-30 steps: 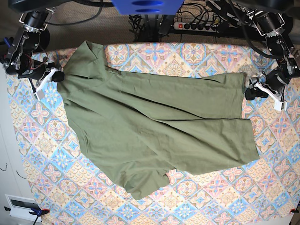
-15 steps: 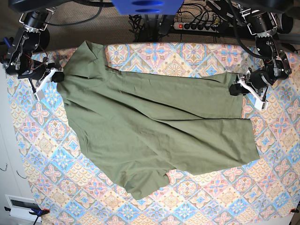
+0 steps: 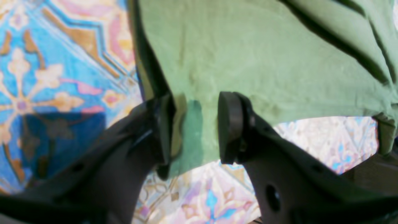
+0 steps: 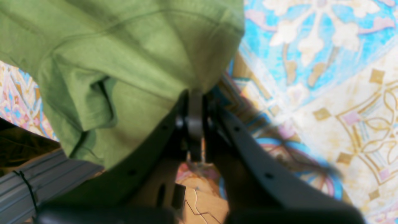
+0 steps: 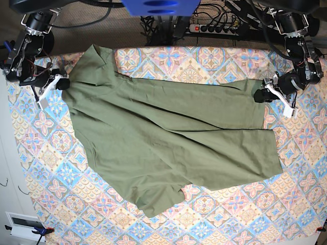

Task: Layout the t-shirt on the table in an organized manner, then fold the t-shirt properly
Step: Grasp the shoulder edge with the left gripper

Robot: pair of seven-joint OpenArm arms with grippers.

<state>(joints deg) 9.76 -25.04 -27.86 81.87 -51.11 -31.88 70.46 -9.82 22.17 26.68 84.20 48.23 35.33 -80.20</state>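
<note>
Right claw [image 5: 62,83]: at the left of the base view, your right claw is pinched fully closed on the t-shirt's [image 5: 168,138] edge; the wrist view shows olive cloth bunched just ahead of its tips.
T-shirt: it lies creased and skewed across the middle of the surface [image 5: 46,168], stretched between your two claws, one corner reaching away from both toward the near edge.
Left claw [image 5: 262,95]: at the right of the base view, its pads [image 3: 228,126] stand apart with the shirt's hem between them, not yet pinched.
Doing this step well: close the left claw squarely on the hem, then draw both claws apart evenly so creases pull flat.
Containers: none in view, so nothing is held in any.
</note>
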